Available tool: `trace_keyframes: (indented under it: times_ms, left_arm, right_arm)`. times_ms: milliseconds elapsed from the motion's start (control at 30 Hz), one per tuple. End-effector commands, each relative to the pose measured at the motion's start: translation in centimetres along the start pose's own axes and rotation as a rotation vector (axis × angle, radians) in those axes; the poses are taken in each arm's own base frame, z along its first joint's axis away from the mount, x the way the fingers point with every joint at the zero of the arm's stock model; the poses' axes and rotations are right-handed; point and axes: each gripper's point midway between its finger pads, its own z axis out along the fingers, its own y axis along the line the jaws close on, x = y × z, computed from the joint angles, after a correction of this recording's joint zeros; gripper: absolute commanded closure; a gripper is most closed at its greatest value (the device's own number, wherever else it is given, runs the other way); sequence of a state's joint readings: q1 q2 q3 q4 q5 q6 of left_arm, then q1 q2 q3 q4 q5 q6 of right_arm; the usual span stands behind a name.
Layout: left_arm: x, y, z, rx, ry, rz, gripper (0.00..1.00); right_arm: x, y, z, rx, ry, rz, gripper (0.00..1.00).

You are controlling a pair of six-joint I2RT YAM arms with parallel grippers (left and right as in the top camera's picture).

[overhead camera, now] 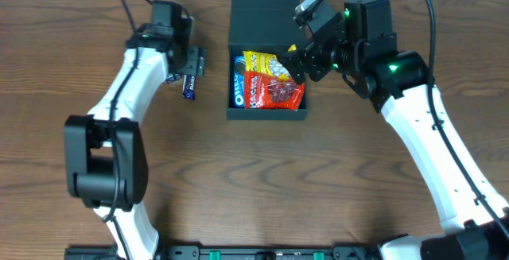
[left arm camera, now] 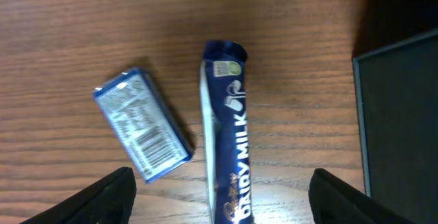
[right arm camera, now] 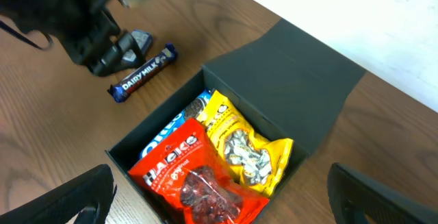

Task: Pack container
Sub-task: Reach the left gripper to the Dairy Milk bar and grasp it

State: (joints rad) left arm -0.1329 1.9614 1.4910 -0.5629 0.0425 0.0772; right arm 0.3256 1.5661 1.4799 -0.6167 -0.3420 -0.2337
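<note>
overhead: the dark teal-green square matte container (overhead camera: 266,115) sits mid-rear on the brown wood-grain bench (overhead camera: 79,21), hinged lid open. it holds a blue biscuit packet (overhead camera: 238,79), a yellow foil pouch (overhead camera: 266,63) and a red glossy pouch (overhead camera: 274,93), so packing is judged partly done. the right pincer (overhead camera: 296,60) hovers at its right rim. left wrist: a dark blue chocolate bar (left arm camera: 229,142) and a small blue crinkled packet (left arm camera: 142,125) lie outside; the left pincer (left arm camera: 219,203) is spread apart, empty. right wrist: fingers wide apart, empty.
</note>
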Motion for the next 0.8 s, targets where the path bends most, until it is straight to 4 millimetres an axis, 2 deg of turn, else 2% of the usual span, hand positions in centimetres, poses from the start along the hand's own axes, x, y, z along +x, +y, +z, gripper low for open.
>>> trace_keyframes:
  times_ms: [0, 233, 333, 500, 567, 767]
  left_arm:
    - [-0.2, -0.2, 1.3, -0.064, 0.010, 0.043, 0.23]
    - [0.3, -0.3, 3.6, -0.087, 0.028, 0.054, 0.31]
    - [0.2, -0.3, 4.3, -0.088, 0.024, 0.054, 0.37]
    - [0.5, -0.4, 5.5, -0.087, 0.028, 0.054, 0.40]
    - [0.5, -0.4, 5.7, -0.087, 0.029, 0.054, 0.40]
    - [-0.3, -0.1, 5.8, -0.089, -0.003, 0.046, 0.50]
  right_arm:
    - [-0.2, -0.4, -0.3, 0.012, -0.005, 0.019, 0.01]
    - [0.2, -0.3, -0.3, 0.008, 0.009, 0.024, 0.01]
    - [0.5, -0.2, -0.3, 0.006, 0.021, 0.028, 0.01]
    - [0.7, -0.1, -0.3, 0.003, 0.032, 0.032, 0.01]
    - [0.8, -0.1, -0.3, 0.002, 0.033, 0.032, 0.01]
    - [0.8, -0.1, -0.3, 0.003, 0.032, 0.032, 0.01]
